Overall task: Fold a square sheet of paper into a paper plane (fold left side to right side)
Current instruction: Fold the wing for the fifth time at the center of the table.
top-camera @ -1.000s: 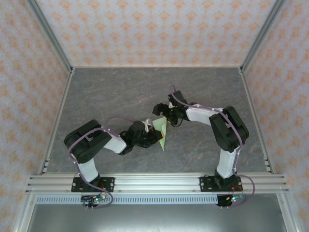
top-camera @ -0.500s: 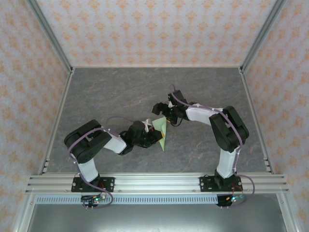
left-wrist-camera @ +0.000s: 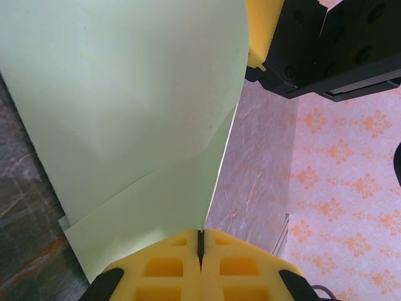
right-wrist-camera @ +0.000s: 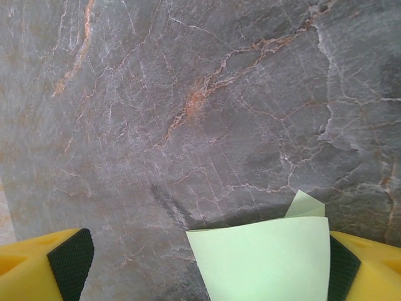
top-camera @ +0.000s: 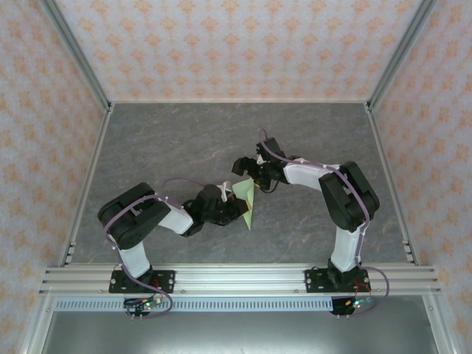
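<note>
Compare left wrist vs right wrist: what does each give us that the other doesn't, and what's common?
Left wrist: the left gripper is shut on the lower edge of the paper. The paper's overlapped folded layers are seen close up, with the patterned wall beyond.
Right wrist: the right gripper is open, its black pads far apart. A paper corner pokes in beside one pad; whether they touch is unclear.
Both: the pale-green paper and the grey marbled table.
</note>
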